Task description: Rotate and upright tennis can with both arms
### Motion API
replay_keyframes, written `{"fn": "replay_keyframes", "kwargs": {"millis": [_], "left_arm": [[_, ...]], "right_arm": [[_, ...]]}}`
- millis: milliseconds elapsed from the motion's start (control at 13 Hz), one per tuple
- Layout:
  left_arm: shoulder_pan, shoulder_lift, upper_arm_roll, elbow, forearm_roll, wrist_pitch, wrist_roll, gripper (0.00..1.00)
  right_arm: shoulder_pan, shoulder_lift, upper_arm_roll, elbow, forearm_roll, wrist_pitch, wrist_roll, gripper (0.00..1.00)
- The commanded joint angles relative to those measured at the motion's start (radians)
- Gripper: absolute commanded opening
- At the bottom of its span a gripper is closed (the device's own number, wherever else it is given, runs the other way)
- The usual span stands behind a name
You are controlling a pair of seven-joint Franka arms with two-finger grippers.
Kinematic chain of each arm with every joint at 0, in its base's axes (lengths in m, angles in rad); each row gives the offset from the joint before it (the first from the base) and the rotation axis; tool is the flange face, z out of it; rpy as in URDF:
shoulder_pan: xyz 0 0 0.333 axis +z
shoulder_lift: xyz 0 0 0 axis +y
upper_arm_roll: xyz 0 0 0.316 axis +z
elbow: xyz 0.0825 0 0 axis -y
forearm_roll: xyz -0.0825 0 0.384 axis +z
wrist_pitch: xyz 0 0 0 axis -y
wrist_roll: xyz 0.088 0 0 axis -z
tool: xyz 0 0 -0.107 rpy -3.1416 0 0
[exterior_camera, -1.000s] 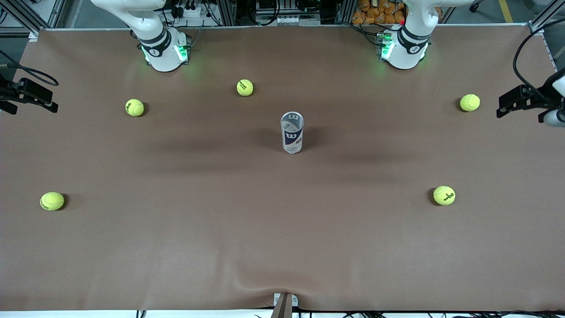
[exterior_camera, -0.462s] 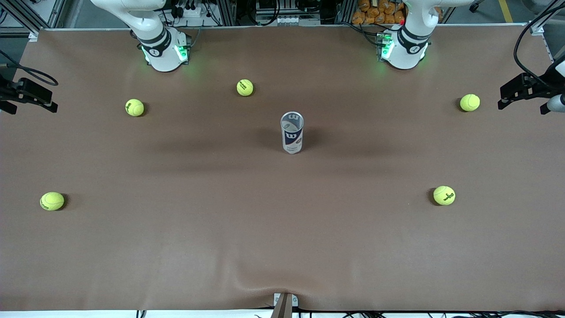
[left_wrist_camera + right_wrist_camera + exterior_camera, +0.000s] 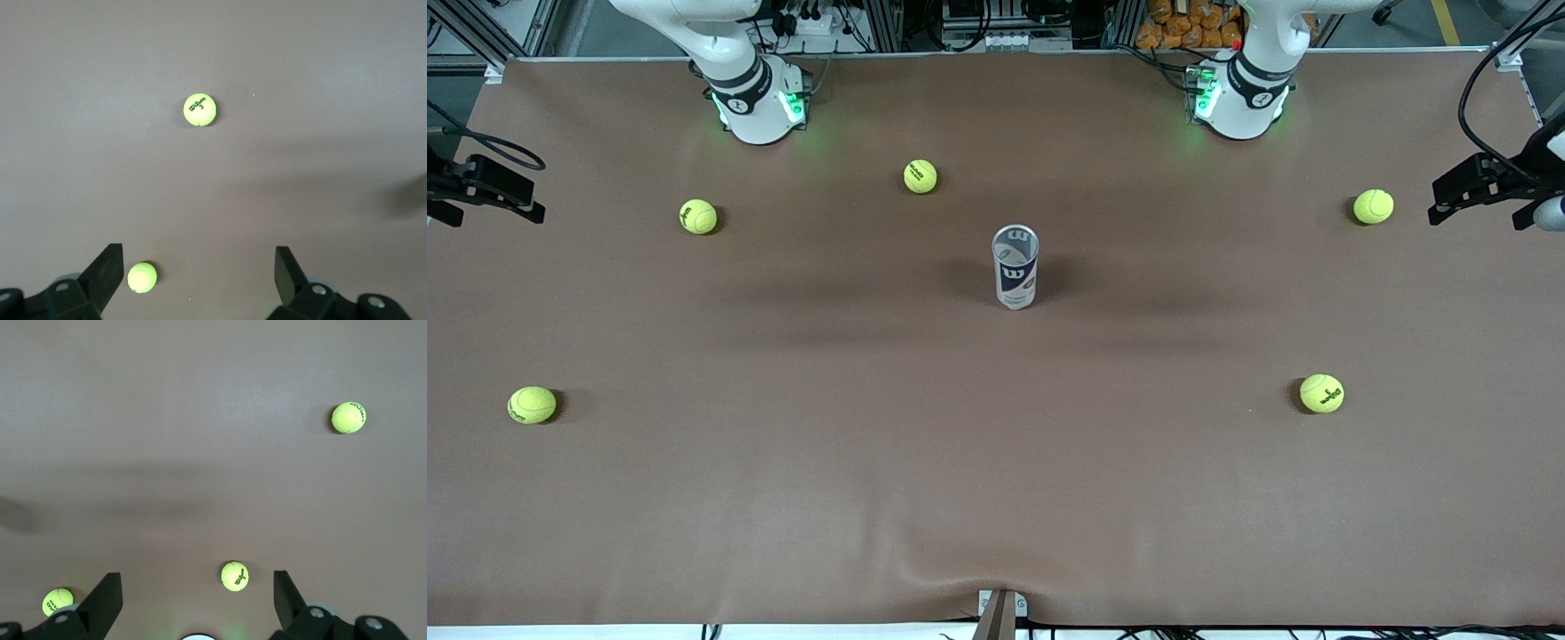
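1. Across the whole view lies the brown surface [image 3: 996, 462], wide and flat, so the things on it have room and do not bump.
2. Both white arms rise from their green-lit bases and swing out to the two ends of the surface. They look parked there, out of the way of the can.
3. The left tool [image 3: 199, 280] hangs high over the left arm's end of the surface, with its two fingers spread wide and nothing between them.
4. The right tool [image 3: 198, 603] hangs high over the right arm's end, also spread wide and empty.
5. The tennis can [image 3: 1015, 267] stands upright near the middle of the surface, between the two bases, open mouth up. Nothing touches it. Nothing on the surface has moved lately, and both tools have stayed open.
6. Five tennis balls, such as one ball [image 3: 920, 176] near the can, sit scattered well apart from each other.
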Motion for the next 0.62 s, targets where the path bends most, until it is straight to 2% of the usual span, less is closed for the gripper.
{"fn": "replay_keyframes", "kwargs": {"millis": [0, 538], "left_arm": [[0.010, -0.011, -0.003, -0.011, 0.014, 0.012, 0.019, 1.00], [0.005, -0.012, -0.007, -0.011, 0.012, 0.001, -0.078, 1.00]], "right_arm": [[0.001, 0.004, -0.002, 0.018, -0.008, -0.019, 0.008, 1.00], [0.003, 0.004, -0.002, 0.018, -0.010, -0.019, 0.006, 1.00]]}}
